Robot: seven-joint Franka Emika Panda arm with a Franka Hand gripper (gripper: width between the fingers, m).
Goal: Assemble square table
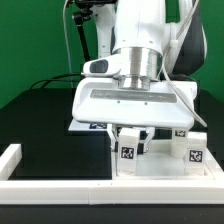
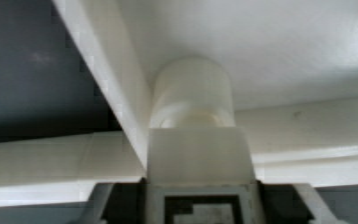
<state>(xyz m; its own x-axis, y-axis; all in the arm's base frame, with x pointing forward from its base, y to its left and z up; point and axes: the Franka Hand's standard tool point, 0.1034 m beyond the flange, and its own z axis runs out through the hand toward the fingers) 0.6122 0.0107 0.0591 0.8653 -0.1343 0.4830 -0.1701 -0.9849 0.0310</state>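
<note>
My gripper points down at a slant over the white square tabletop, which lies against the front rail. It is shut on a white tagged leg, held upright at the tabletop's edge on the exterior view's left. In the wrist view the leg runs out from between the dark fingers. Its tag is near the jaws and its rounded end is against the tabletop. A second tagged leg stands on the tabletop towards the exterior view's right. A third tagged leg shows behind, between these two.
The long white border rail runs along the front and turns up at the exterior view's left. The marker board lies behind the arm, mostly hidden. The table is black.
</note>
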